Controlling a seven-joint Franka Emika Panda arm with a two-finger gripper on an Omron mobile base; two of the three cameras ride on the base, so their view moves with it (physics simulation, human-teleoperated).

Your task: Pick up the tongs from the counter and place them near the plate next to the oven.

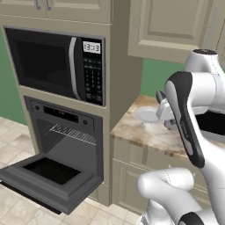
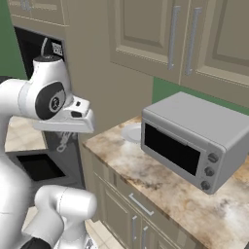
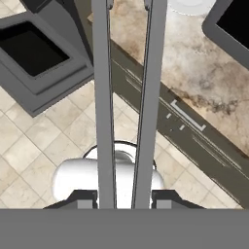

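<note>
The tongs (image 3: pixel 104 97) run up the hand view as two long grey arms, and my gripper (image 3: pixel 125 199) is shut on them near their joined end. Their tips are in the air short of the edge of the marbled counter (image 3: pixel 204 68), well away from the white plate (image 3: pixel 190 5). In the left base view the gripper (image 1: pixel 163 110) appears just right of the plate (image 1: pixel 146 114), partly hidden by my own arm. The plate (image 2: pixel 131 132) lies at the counter's left end. The dark oven (image 1: pixel 66 132) stands left of the counter with its door (image 1: pixel 48 176) dropped open.
A silver countertop box oven (image 2: pixel 194 141) stands on the counter right of the plate. A black microwave (image 1: pixel 57 63) sits above the oven. Cream wall cabinets (image 2: pixel 170 34) hang over the counter. Tiled floor (image 3: pixel 29 151) lies below.
</note>
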